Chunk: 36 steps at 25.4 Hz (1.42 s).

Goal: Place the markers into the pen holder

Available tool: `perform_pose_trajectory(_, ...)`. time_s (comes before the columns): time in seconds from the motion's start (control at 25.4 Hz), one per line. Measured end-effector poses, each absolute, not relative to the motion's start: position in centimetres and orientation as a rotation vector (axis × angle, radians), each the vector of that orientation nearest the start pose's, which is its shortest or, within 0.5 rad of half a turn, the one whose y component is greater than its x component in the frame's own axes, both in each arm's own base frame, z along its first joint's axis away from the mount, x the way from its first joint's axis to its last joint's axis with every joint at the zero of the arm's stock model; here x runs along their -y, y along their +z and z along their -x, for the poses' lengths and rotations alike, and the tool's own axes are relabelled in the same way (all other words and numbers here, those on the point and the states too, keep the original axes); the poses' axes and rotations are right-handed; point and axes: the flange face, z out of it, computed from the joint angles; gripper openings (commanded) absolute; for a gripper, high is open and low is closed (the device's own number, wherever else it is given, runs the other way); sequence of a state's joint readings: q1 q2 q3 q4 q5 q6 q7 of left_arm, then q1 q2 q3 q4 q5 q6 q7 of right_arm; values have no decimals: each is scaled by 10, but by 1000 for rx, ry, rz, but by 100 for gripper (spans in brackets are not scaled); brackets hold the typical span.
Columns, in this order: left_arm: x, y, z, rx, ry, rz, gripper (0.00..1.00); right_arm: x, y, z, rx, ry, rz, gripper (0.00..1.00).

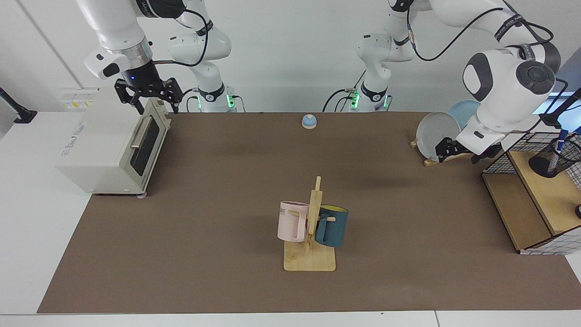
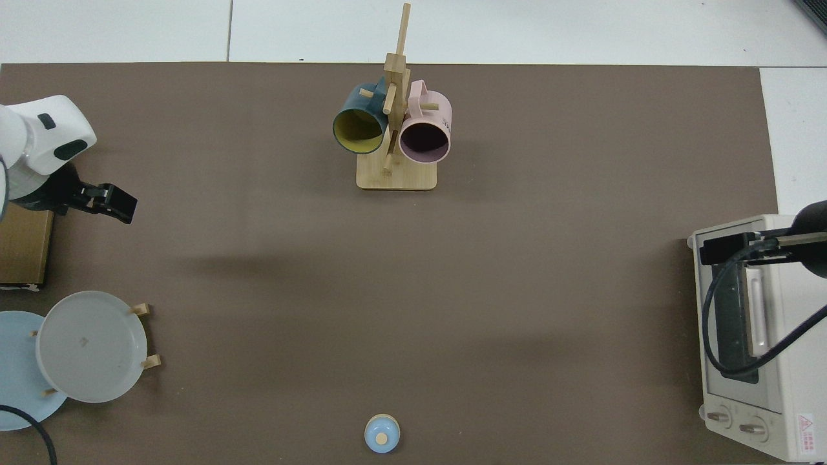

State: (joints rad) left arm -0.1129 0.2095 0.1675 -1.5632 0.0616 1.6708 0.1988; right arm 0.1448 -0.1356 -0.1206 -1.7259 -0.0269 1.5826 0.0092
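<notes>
Bright, even overhead light is filling both views. Soft, blurred shadows are lying on the brown mat [image 1: 218, 190] below the left gripper [image 1: 463, 152]; no glare is showing.

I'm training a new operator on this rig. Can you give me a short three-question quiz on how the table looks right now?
1. True or false: the left gripper holds the marker.
2. What does the right gripper hang over? A: the bell. B: the toaster oven. C: the plates.
3. What colours are the two mugs hanging on the wooden rack?

Key
1. False. The marker stands in the pen holder, and the left gripper is apart from it, by the plate stand.
2. B.
3. One pink mug and one dark blue mug.
</notes>
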Motion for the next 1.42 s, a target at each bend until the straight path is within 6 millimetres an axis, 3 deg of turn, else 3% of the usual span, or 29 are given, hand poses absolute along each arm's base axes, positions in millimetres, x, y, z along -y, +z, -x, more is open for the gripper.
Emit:
perform_pose_trajectory(0.24,-34,562,-596,-214,67,3095,100,-5,624,-512,26,13,3152,100)
perform_pose_trajectory(0.55,-32,599,-570,-87,46,3150,100,-5,624,-512,26,13,3152,100)
perform_pose_trajectory(1.42,-29,601,-564,-66,67,3154,100,-5,624,-512,26,13,3152,100)
